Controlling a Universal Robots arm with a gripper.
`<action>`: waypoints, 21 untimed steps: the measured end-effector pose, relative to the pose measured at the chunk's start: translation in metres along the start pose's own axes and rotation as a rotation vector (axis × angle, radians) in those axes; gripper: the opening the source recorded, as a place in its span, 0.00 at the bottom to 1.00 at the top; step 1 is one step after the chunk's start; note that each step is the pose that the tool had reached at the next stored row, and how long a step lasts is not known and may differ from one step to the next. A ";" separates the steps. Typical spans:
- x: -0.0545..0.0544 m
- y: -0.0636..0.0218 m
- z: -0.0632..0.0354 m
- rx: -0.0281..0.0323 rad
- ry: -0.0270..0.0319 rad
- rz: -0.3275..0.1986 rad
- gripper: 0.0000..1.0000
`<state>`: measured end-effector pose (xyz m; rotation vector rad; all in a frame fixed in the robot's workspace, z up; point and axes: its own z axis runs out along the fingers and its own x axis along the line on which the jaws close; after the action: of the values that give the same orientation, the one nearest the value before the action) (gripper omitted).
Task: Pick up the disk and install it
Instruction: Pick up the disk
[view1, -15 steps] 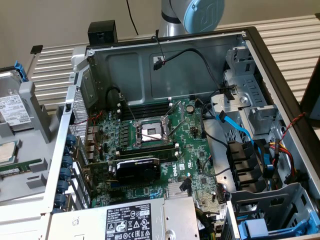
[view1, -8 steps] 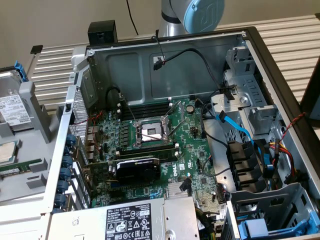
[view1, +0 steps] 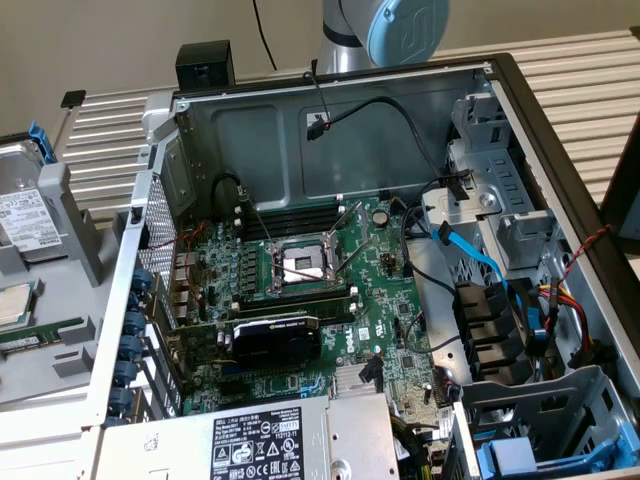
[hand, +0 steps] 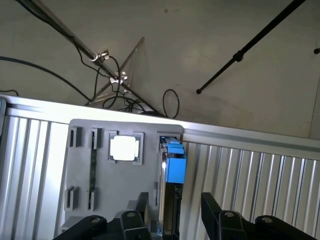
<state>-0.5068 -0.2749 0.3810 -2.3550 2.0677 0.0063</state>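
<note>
While your claw (hand: 174, 197) stands open, its black fingers (hand: 142, 207) sit either side of the disk (hand: 175, 169) with a gap on each side, so nothing is gripped. You see the disk standing on edge in a slot of the grey holder tray (hand: 82, 130), blue carrier clipped on it, near the CPU chip (hand: 123, 148) and the memory stick (hand: 93, 170). That tray rests on the ribbed worktop (hand: 260, 175), just beside the open computer case (view1: 330, 150) at the exterior view's left.

Ribbed metal table (view1: 585, 85) with open computer case (view1: 300, 135) and grey parts tray (hand: 125, 181)
</note>
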 end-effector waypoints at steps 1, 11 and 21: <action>0.000 0.0000 0.0000 0.0000 0.0000 0.000 0.57; 0.000 0.0001 0.0029 -0.0007 -0.0002 0.000 0.57; 0.000 0.0002 0.0147 -0.0389 -0.0051 0.000 0.57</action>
<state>-0.5069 -0.2753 0.3663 -2.3740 2.0847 0.0531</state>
